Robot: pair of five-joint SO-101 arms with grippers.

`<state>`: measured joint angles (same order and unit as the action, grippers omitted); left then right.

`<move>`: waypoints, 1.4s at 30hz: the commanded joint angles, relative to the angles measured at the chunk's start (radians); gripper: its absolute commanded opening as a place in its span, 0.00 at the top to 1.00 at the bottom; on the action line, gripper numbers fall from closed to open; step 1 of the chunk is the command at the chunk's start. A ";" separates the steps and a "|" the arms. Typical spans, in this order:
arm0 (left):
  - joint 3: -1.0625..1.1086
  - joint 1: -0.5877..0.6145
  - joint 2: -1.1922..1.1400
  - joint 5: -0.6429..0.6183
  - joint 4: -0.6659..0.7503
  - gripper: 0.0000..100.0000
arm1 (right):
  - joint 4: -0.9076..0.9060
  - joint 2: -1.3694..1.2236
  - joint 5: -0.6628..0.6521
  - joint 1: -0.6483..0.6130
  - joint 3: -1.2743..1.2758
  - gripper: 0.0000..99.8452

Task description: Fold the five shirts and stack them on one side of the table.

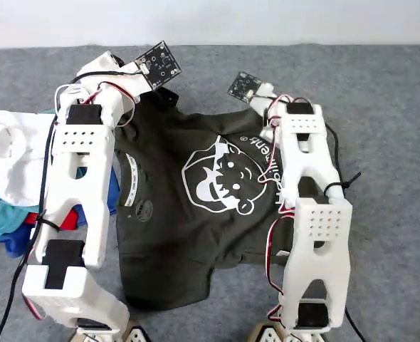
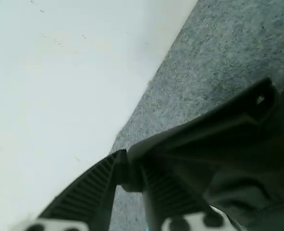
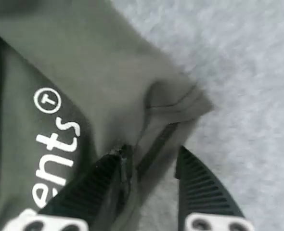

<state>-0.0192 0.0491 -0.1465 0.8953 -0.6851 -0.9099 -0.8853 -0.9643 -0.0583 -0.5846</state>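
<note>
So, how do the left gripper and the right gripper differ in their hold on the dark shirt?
The left gripper is shut on the dark shirt, pinching its edge; the right gripper is open, with a fold of cloth between its jaws. White lettering lies beside the right gripper; the cloth at the left gripper is plain. Both sit at the shirt's far edge.

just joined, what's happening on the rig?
Both arms are on the dark shirt spread on the table. The left gripper is pinched shut on its far edge. The right gripper is open around an edge by the printed lettering. An unfolded heap of other shirts lies beside the left arm.
</note>
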 commanded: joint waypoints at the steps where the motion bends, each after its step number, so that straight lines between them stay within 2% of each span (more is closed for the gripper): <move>1: -0.059 -0.008 0.017 0.009 -0.028 0.99 | 0.013 -0.030 0.014 0.030 -0.049 0.93; 9: -0.059 -0.002 0.018 0.008 -0.075 0.99 | -0.071 -0.010 0.018 0.148 -0.091 0.93; 14: -0.059 -0.012 0.018 0.008 -0.071 0.99 | -0.176 0.012 0.018 0.156 -0.161 0.93; 18: -0.059 -0.017 0.018 0.008 -0.075 0.99 | -0.337 0.012 0.018 0.148 -0.233 0.93; 21: -0.059 -0.017 0.018 0.008 -0.075 0.99 | -0.461 0.012 0.026 0.150 -0.328 0.88; 24: -0.059 -0.018 0.018 0.008 -0.075 0.99 | -0.515 0.002 0.127 0.159 -0.453 0.81; 28: -0.059 -0.020 0.018 0.006 -0.075 0.99 | -0.456 -0.033 0.221 0.145 -0.537 0.76; 35: -0.059 -0.057 0.018 0.006 -0.097 0.99 | -0.225 -0.179 0.367 0.087 -0.557 0.76; 42: -0.059 -0.060 0.018 0.006 -0.097 0.99 | -0.099 -0.321 0.390 0.045 -0.557 0.76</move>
<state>-0.0192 -0.0061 -0.1465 0.8953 -0.7787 -1.0526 -1.1922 -0.5869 0.0031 -1.0894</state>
